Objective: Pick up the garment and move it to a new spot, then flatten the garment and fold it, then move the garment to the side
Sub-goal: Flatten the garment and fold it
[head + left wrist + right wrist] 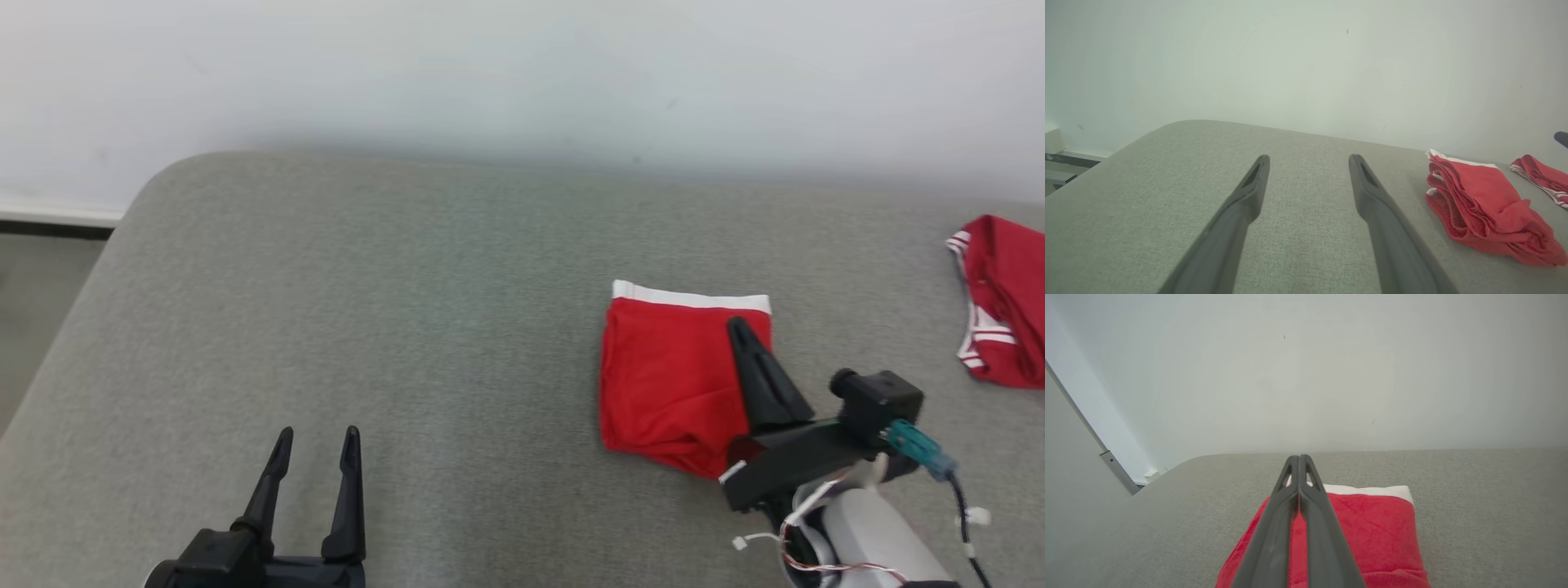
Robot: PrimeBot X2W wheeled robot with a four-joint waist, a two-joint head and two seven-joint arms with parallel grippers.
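Observation:
The garment (pixel 669 376) is red with a white waistband and lies folded into a rough square on the grey padded surface (pixel 408 286), right of centre. My right gripper (pixel 739 324) is shut, its joined fingers slanting over the garment's right half with nothing between them. In the right wrist view the shut gripper (pixel 1299 457) points across the garment (pixel 1372 522) toward its white band. My left gripper (pixel 318 433) stands open above bare surface at the lower left, well apart from the garment. From the left wrist, the open gripper (pixel 1308 157) has the garment (pixel 1482 204) off to its right.
A second red garment with white stripes (pixel 1004 294) lies crumpled at the surface's far right edge, also seen from the left wrist (pixel 1539 173). A pale wall runs behind the surface. The surface's rounded corner and the floor (pixel 41 278) are at the left.

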